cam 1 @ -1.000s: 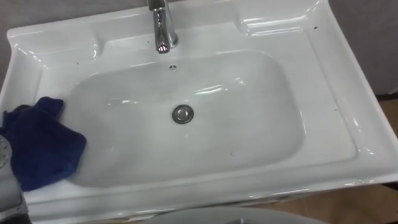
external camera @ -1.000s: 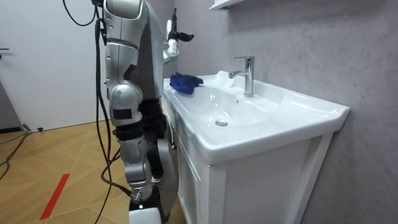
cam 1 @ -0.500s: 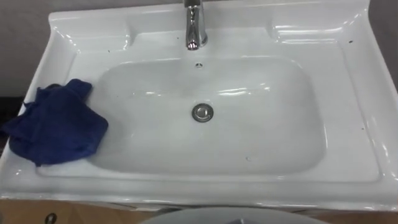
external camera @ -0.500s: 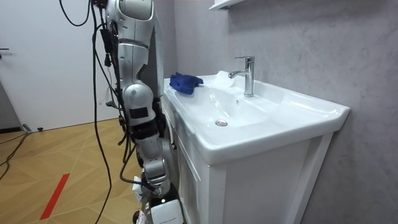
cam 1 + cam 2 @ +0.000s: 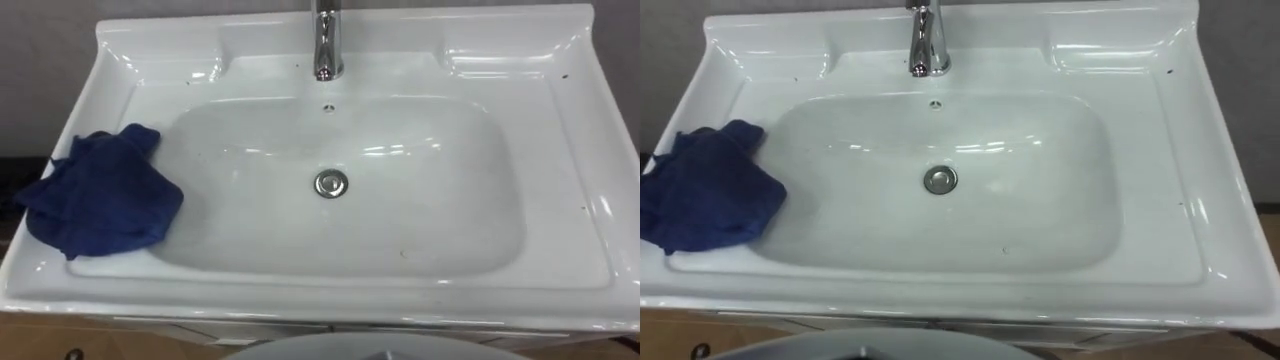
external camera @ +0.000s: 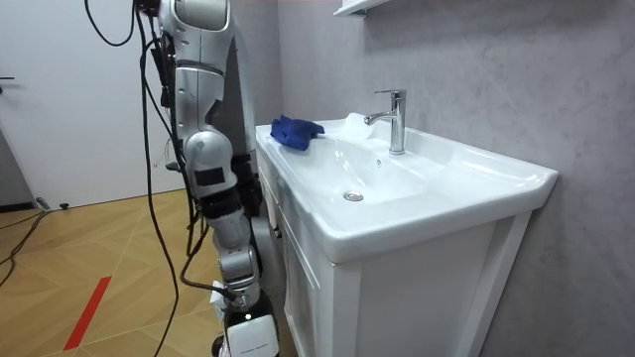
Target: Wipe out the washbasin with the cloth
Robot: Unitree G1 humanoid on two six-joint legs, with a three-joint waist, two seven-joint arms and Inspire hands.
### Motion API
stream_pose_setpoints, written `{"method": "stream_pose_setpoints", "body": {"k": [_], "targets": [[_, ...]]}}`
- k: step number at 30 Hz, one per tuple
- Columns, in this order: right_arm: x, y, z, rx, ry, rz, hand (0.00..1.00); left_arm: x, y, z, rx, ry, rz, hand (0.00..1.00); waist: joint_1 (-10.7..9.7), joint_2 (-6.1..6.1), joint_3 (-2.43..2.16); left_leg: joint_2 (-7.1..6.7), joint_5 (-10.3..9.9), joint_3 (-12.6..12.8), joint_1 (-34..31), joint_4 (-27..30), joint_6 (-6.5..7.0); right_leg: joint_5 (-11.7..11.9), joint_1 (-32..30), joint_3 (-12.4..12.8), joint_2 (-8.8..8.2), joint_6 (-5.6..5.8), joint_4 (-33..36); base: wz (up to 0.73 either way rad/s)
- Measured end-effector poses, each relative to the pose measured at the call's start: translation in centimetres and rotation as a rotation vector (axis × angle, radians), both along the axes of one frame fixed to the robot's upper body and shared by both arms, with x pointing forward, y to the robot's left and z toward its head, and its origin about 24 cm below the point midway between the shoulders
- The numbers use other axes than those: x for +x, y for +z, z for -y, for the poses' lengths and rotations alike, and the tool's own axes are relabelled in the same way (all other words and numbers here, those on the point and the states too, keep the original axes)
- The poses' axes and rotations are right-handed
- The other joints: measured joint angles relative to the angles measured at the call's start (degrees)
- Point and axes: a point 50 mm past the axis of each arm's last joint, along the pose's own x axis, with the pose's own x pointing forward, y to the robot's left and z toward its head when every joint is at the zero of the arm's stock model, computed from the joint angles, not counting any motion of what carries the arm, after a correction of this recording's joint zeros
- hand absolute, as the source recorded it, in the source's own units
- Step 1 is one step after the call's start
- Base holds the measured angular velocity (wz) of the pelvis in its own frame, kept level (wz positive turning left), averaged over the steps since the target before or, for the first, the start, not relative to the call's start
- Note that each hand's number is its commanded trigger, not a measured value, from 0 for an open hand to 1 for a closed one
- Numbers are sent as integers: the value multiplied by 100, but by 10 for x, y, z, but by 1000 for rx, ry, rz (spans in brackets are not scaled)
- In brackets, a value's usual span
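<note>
A white basin (image 5: 440,250) lies square below me, with a chrome drain (image 5: 331,183) in the middle of its bowl. At the back rim stands a chrome faucet (image 5: 327,45). On the basin's left rim a crumpled dark blue cloth (image 5: 100,205) lies loose, one edge hanging over the bowl's slope. A few small dark specks dot the rim. In the room view I stand upright at the vanity's front, close to the end where the cloth (image 6: 296,132) lies.
The basin sits on a white cabinet (image 6: 397,297) against a grey wall (image 6: 496,69), with a shelf (image 6: 362,6) above the faucet. Wooden floor (image 6: 109,258) with a red strip (image 6: 87,310) stretches behind me.
The eye view has shifted, so the basin now sits squarer and the cloth further right. My body has turned at the vanity. My left hand, beside the cloth a second ago, has drawn away.
</note>
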Motion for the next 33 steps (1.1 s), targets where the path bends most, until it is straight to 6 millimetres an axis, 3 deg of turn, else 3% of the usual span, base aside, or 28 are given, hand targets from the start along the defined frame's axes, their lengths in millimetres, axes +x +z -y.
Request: {"method": "stream_pose_setpoints", "body": {"k": [4, 7, 11, 19, 24, 33], "targets": [[-4, -1, -4, 29, 8, -25, 0, -23, -25, 32, -232, -41, -126, 0, -142, -71, 9, 11, -6, 39, 37, -11, 8, -1, 23, 25, 8, -1, 7, -1], [0, -2, -5, 60, 32, -36, 0, -28, -34, 43, -371, -94, -146, 0, -252, -126, 27, 18, -7, 51, 80, -16, 9, -2, 67, 31, 9, -3, 1, 0], [2, -3, -9, 82, 42, -35, 0, -17, -43, 54, -498, -214, -148, 0, -375, -165, 41, 16, -21, 64, 89, -13, 27, -4, 90, 40, 6, 3, 0, 1], [9, -7, -20, 141, 77, -39, 0, 25, -54, 70, -661, -481, -159, 0, -616, -206, 80, 17, -26, 157, 91, -19, 33, -17, 71, 90, 12, 17, -1, -3], [6, -7, -24, 169, 117, -88, 0, 26, -59, 76, -751, -552, -247, 0, -657, -256, 118, 7, -26, 304, 122, -3, 33, -36, 50, 172, 5, 37, 2, -10], [5, -8, -32, 210, 164, -127, 0, 20, -63, 85, -933, -637, -348, 0, -776, -348, 129, 6, -26, 490, 175, 7, 34, -77, -8, 284, 8, 37, 105, -8]]}}
